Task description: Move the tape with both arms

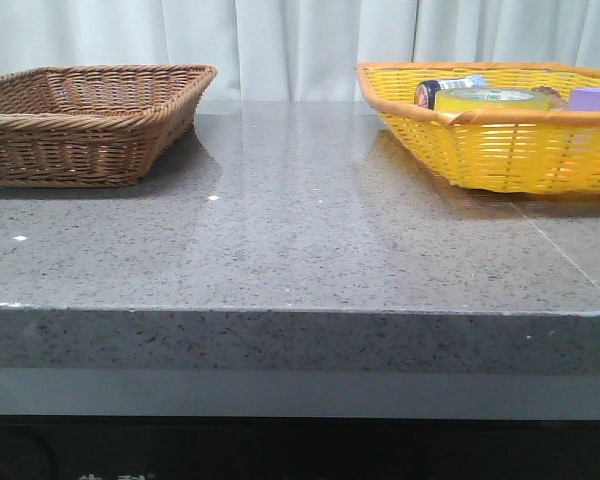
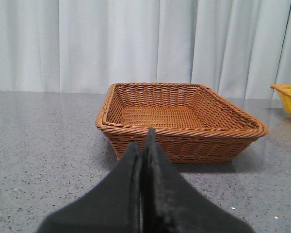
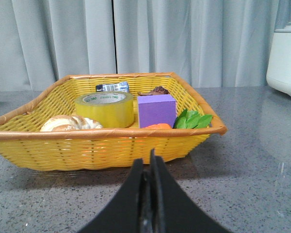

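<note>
Tape (image 3: 105, 108) core print — perhaps green, unreadable

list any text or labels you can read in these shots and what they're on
Green print on the white inner core of the tape: there, but too small to read.
Label on the small bottle behind the tape: blurred, unreadable.
White marks at the front view's bottom edge: cut off, unreadable.
Nothing else bears text.

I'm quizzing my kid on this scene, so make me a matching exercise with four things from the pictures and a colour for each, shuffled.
Things:
1. tape
2. block
3. empty basket
4. leaves

Colours:
A. purple
B. green
C. brown
D. translucent yellow

Pairs: 1-D, 2-A, 3-C, 4-B
</note>
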Motion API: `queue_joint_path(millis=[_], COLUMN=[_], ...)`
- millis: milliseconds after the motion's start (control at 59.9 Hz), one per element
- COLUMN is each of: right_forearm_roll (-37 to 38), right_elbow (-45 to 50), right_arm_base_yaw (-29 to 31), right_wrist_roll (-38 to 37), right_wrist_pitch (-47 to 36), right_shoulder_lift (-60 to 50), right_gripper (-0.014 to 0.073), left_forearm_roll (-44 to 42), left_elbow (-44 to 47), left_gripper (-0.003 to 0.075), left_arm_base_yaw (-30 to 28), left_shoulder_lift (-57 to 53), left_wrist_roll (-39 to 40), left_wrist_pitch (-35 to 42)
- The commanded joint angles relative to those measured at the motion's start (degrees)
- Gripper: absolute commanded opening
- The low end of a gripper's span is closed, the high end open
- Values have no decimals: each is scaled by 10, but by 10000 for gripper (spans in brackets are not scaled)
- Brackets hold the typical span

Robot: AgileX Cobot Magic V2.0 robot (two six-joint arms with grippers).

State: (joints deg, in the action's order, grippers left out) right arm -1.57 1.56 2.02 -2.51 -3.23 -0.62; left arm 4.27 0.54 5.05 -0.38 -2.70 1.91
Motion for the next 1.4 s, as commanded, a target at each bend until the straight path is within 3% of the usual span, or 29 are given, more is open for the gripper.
queue_joint_path(millis=[0,234,534,901,1085,1385], right_forearm_roll=[8,4,4,3,3,3], right_elbow=[-15,-53,-245,-437,-462,-440], right_arm_base_yaw=[2,2,2,2,2,2], right_wrist_roll=[2,2,2,2,2,2], right_wrist_pitch=[-54,-58,102,288,338,347], right_shoulder_lift=[-15,-15,14,164,221,264], right_gripper=[-69,-69,-69,-69,-69,-69], left_forearm_roll=[-1,14,14,28,28,28], left_elbow=[22,-14,-221,-454,-473,-467], left_gripper=[-20,-20,-20,-20,-20,-20], left_arm_base_yaw=[-1,-1,-1,-1,-1,-1], left_shoulder_lift=[-9,-9,43,206,272,321], left_wrist_roll=[2,2,2,2,2,2], left_wrist_pitch=[57,60,-94,-323,-355,-354])
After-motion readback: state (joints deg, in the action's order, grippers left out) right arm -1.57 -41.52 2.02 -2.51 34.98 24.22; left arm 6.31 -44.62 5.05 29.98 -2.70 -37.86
